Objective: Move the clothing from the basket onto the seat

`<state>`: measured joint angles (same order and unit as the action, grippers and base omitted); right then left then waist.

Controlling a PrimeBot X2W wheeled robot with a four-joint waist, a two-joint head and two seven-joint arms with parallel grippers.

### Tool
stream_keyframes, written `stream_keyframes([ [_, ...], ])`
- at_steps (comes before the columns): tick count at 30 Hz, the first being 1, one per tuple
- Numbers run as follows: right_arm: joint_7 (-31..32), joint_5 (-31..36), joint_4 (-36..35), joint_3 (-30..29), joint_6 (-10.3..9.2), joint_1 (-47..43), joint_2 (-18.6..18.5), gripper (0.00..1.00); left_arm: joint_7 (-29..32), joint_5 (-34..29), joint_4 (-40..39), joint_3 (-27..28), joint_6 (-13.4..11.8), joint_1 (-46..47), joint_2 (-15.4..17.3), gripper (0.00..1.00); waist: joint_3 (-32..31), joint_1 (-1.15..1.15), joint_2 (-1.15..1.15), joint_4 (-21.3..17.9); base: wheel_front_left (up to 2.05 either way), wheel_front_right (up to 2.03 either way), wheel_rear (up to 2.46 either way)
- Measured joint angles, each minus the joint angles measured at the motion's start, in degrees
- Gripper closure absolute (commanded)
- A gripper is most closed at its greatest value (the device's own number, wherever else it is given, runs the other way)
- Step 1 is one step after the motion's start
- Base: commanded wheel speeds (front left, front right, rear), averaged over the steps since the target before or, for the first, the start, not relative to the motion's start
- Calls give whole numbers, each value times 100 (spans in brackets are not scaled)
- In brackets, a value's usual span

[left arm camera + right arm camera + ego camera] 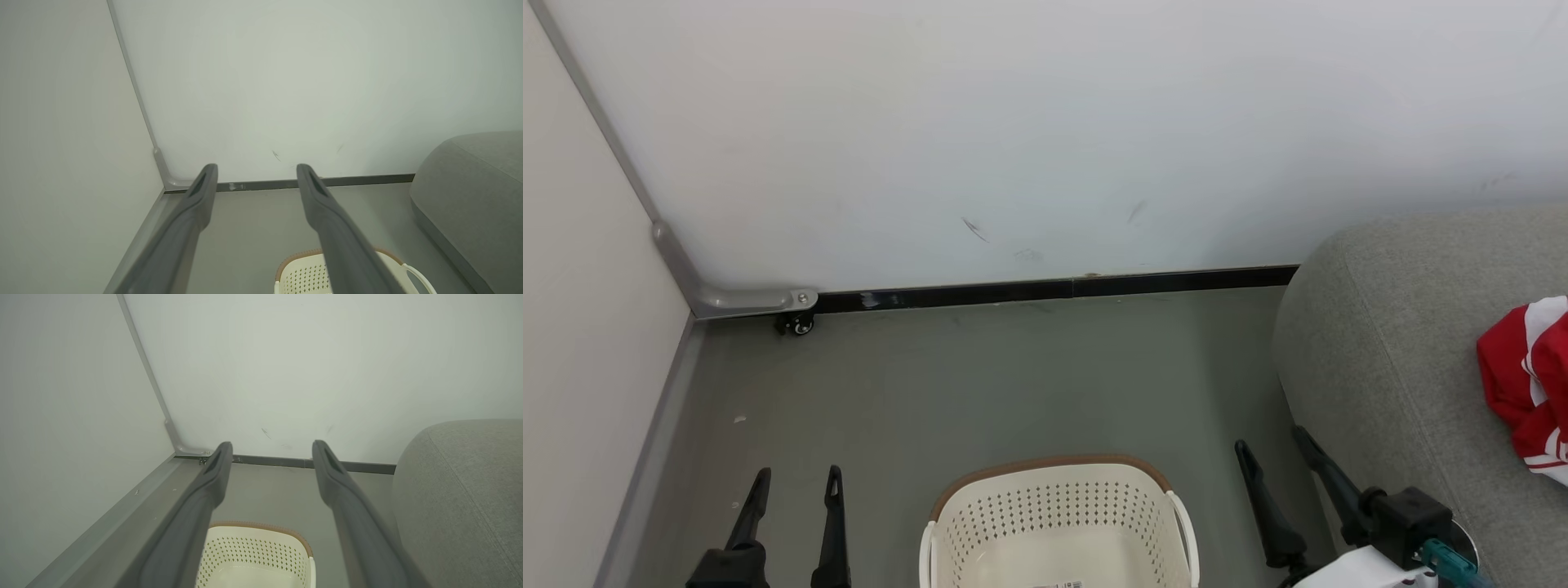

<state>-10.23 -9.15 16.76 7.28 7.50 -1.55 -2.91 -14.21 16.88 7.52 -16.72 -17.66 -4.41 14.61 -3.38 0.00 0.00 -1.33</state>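
1. Basket (1058,523): cream plastic with perforated sides and a brown rim. It is sitting on the grey floor (1013,384) at the lower centre of the head view, between the two grippers. A barcode label (1058,585) is showing at its near edge, and its pale inner bottom is showing in the right wrist view.
2. Clothing (1523,384): red fabric with white stripes. It is lying bunched on the seat at the right edge of the head view, well apart from the basket.
3. Seat (1388,351): light grey woven sofa with a rounded corner. It is standing on the floor to the right of the basket.
4. Left gripper (798,471): is hovering above the floor to the left of the basket, its two dark fingers standing spread and pinching nothing.
5. Right gripper (1270,438): is hovering between the basket and the seat, its fingers likewise standing spread and gripping nothing.
6. Wall (1045,139): white and lightly scuffed. A dark baseboard (1054,290) is running along its foot.
7. Caster wheel (799,325): small and black. It is sitting under a metal bracket in the far left corner.
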Motion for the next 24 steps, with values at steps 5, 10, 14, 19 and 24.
stream_keyframes([
  [5, 25, 0, -52, -9, 0, -100, 1, 0, 0, 0, 22, -1, -1, 0, 3, 0, 20, 0, 0, 1, 0, 0, 0],
  [10, 71, -2, -151, -9, 0, -101, 2, 0, 0, -26, 23, -2, -7, 0, 1, 0, 36, 0, 0, 1, 0, 0, 0],
  [14, 74, -56, -171, -19, 0, -101, 2, 0, 0, -48, 58, -2, -7, 0, 3, 0, 42, 0, 0, 1, 0, 0, 0],
  [19, 77, -57, -215, -54, 0, -103, 3, 0, 0, -48, 86, 0, -7, 0, 4, 0, 48, 0, 0, 3, 0, 0, 0],
  [24, 126, -58, -247, -51, 0, -108, 3, 0, 0, -48, 108, 3, -5, 1, 5, 0, 51, 0, 0, 7, 0, 0, 0],
])
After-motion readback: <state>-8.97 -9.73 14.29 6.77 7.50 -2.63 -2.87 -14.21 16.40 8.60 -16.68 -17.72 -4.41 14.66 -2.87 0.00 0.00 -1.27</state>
